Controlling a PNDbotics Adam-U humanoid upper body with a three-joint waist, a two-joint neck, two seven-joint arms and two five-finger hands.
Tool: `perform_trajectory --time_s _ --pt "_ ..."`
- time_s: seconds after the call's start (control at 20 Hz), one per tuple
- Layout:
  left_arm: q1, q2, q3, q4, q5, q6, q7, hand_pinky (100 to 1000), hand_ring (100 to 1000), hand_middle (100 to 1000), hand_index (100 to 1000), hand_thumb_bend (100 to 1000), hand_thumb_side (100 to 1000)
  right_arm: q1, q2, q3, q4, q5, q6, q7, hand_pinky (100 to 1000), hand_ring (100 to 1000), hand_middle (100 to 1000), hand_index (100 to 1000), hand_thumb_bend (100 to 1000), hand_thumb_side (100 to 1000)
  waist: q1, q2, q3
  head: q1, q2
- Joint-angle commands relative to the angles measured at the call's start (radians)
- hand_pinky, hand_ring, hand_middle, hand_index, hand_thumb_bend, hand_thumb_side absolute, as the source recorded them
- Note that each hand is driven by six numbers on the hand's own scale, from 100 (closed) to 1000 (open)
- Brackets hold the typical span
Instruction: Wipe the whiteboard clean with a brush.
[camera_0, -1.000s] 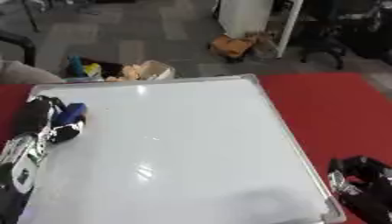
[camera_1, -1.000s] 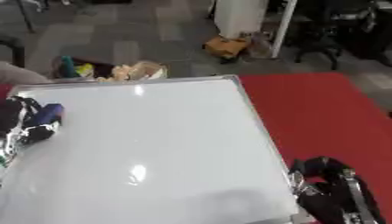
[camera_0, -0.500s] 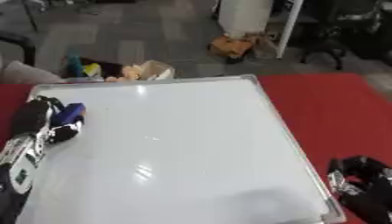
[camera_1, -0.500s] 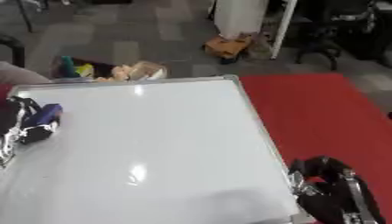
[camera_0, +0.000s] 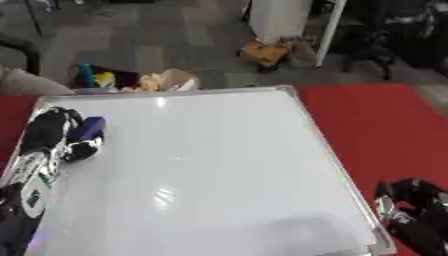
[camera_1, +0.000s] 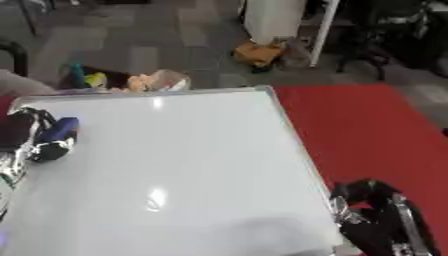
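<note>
My left hand (camera_0: 54, 134) is curled round the small blue brush (camera_0: 87, 129) at the 9 o'clock edge of the big silver-framed whiteboard (camera_0: 210, 170), which looks nearly clean, only a faint grey smudge (camera_0: 297, 231) near 5 o'clock seemingly left.

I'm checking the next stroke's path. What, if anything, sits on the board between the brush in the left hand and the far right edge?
Nothing visible does. The left hand holds the blue brush at the whiteboard's left side; the surface rightward is bare.

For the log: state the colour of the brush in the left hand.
Blue brush, clearest in the left eye view.
</note>
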Motion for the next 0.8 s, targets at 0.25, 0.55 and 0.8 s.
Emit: perform_trajectory --time_s 0.25,0.55,0.8 --pt "-0.015 -0.07 -0.035 0.027 -0.038 -0.019 -0.014 340 606 473 593 394 353 -0.008 -0.006 -0.003 -0.022 0.004 -0.002 0.005 174 474 361 486 100 100 -0.001 -0.002 -0.017 0.006 -0.013" --pt "-0.032 -0.1 -0.041 0.031 -0.063 -0.029 -0.008 341 608 474 593 390 353 -0.015 -0.004 0.001 -0.022 0.004 -0.002 0.01 174 475 361 486 100 100 0.001 0.007 -0.038 0.014 -0.022" --pt "-0.041 -0.12 -0.051 0.029 -0.078 -0.046 -0.01 340 608 473 592 385 352 -0.02 -0.001 0.002 -0.022 0.005 -0.002 0.012 174 475 361 486 100 100 0.004 0.017 -0.051 0.016 -0.025"
